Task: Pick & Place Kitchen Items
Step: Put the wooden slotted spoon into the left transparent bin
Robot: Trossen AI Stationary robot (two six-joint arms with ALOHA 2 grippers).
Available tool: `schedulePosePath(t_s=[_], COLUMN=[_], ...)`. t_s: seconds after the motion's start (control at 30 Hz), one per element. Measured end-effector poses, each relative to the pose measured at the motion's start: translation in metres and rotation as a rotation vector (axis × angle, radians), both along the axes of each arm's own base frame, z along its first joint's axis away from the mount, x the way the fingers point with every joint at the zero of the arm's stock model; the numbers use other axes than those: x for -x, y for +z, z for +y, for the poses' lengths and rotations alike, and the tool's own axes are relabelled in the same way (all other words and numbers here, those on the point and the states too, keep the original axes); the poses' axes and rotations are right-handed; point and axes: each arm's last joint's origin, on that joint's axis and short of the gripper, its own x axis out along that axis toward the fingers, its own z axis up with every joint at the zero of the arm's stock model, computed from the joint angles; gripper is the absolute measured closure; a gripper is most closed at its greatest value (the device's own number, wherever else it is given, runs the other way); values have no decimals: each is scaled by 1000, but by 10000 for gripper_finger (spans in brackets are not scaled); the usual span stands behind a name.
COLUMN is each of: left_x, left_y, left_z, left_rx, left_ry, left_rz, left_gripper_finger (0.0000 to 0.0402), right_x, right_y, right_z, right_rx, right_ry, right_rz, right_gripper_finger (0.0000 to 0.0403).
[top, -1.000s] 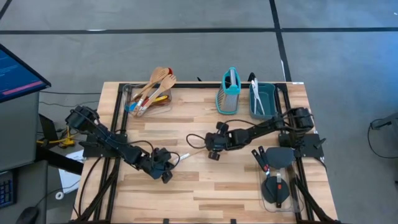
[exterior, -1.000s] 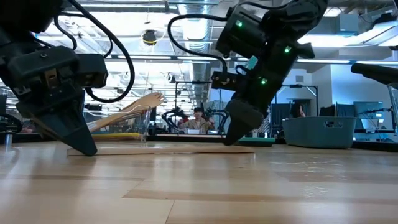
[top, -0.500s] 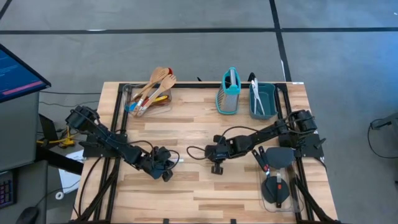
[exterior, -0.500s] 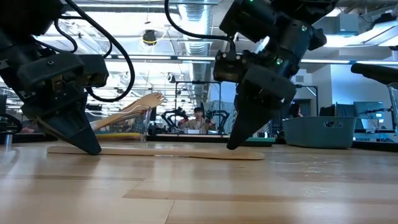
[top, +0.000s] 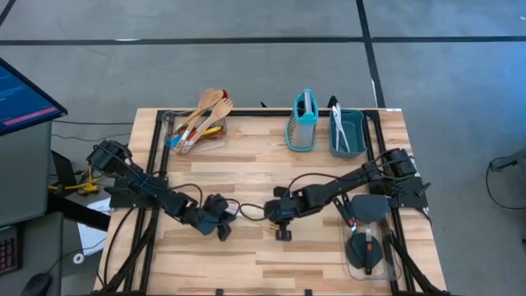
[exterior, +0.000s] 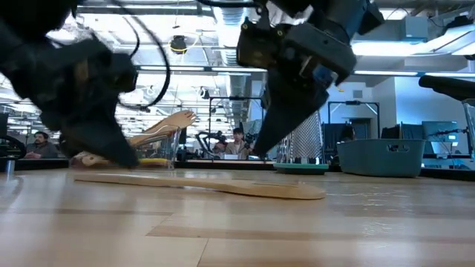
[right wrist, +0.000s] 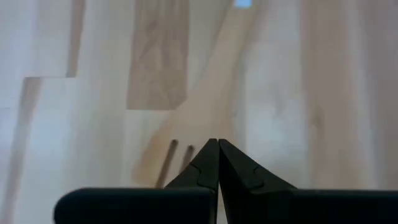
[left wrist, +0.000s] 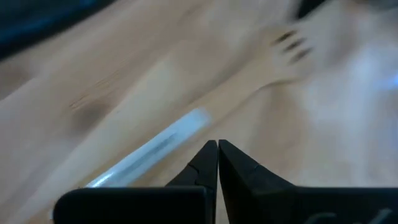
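A wooden slotted spatula [exterior: 223, 185] with a pale handle end [left wrist: 186, 124] lies flat on the table between my two grippers. My left gripper [top: 226, 218] is shut, and its tips [left wrist: 217, 147] stand right beside that pale end. My right gripper [top: 278, 220] is also shut and hangs over the slotted blade [right wrist: 180, 149]. In the low view its tips [exterior: 256, 153] are a little above the table. More kitchen items stand along the far edge: wooden spoons [top: 209, 111] and a teal box grater [top: 303, 123]. My left gripper points slanting down, its shut fingertips [left wrist: 208, 155] close against the side of the spatula's pale handle end; I cannot tell whether they touch it. The spatula lies flat on the table.
A clear container [top: 193, 131] at the far left holds the wooden and coloured spoons. A teal bin [top: 349, 131] with white tongs stands at the far right. Black spatulas [top: 366, 210] lie in a clear container [top: 366, 255] at the near right. Bare wood lies along the near edge.
My right gripper has gone toward the table's near edge and left, tipped, and risen off the table. The spatula's blade end has swung toward the near edge with it, while the handle end by my left gripper has stayed about where it was.
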Motion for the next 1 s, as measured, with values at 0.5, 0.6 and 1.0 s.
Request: schedulePosePath(t_s=[0.5, 0.6, 1.0], left_x=[-12, -16, -31], left_y=[-4, -6, -7], left_z=[-10, -12, -12], left_rx=[-35, -38, -4], left_ry=[-119, -117, -137], left_rz=[-76, -76, -63], left_gripper_finger=[400, 400, 400], right_x=[9, 16, 36], right_y=[3, -4, -32], right_z=[-8, -4, 0], right_rx=[171, 166, 97], right_ry=[-49, -48, -114], right_rz=[132, 146, 153], right_gripper_finger=[403, 403, 403])
